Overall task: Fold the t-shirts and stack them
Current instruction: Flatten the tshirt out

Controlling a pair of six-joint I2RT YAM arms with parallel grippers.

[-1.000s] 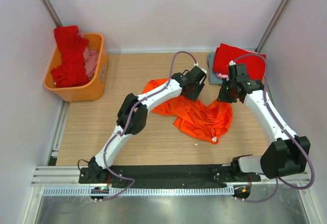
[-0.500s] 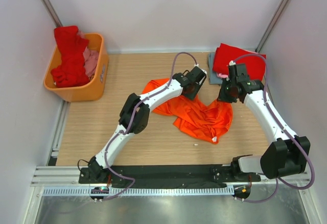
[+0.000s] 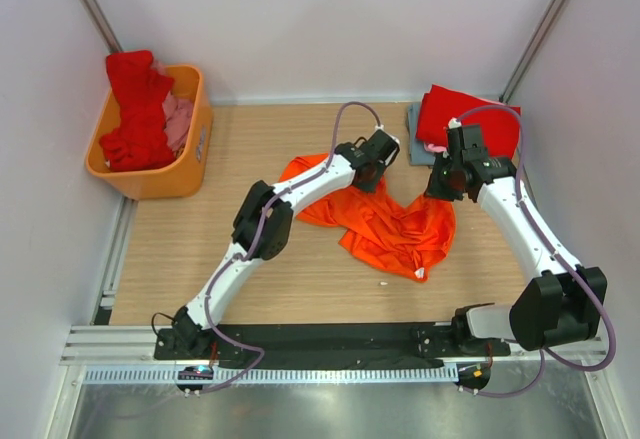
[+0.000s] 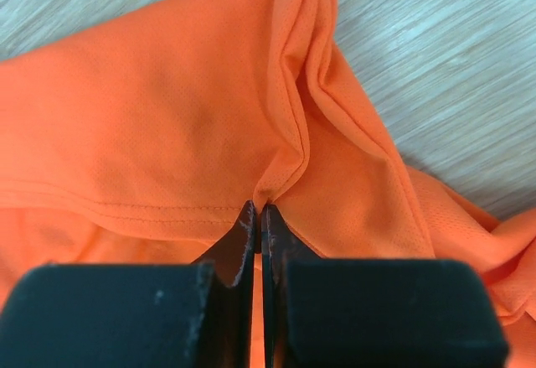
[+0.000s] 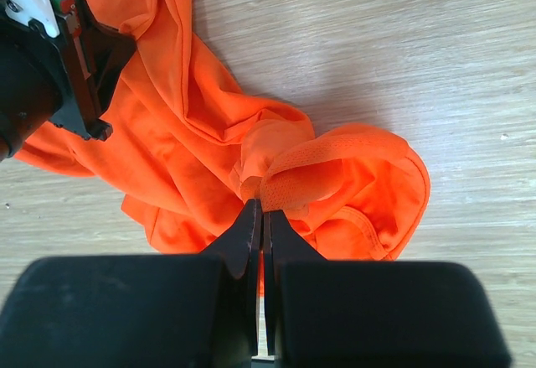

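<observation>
A bright orange t-shirt point(image 3: 390, 227) lies crumpled at the middle of the wooden table. My left gripper point(image 3: 368, 177) is shut on a stitched hem fold of this orange t-shirt point(image 4: 167, 133) at its far edge. My right gripper point(image 3: 440, 187) is shut on a bunched ribbed edge of the same shirt point(image 5: 335, 175), lifted off the table. In the right wrist view the left gripper point(image 5: 50, 58) shows at upper left. A folded red t-shirt point(image 3: 470, 119) lies on a grey-blue one point(image 3: 414, 119) at the back right. Red point(image 3: 130, 99) and pink point(image 3: 180, 119) t-shirts fill the basket.
The rigid orange plastic basket point(image 3: 170, 179) stands at the back left corner. White walls close in the table on three sides. A metal rail point(image 3: 300, 344) with both arm bases runs along the near edge.
My left gripper has closed on the orange t-shirt's hem. The right gripper has stayed shut on the shirt, and the arms have barely moved.
</observation>
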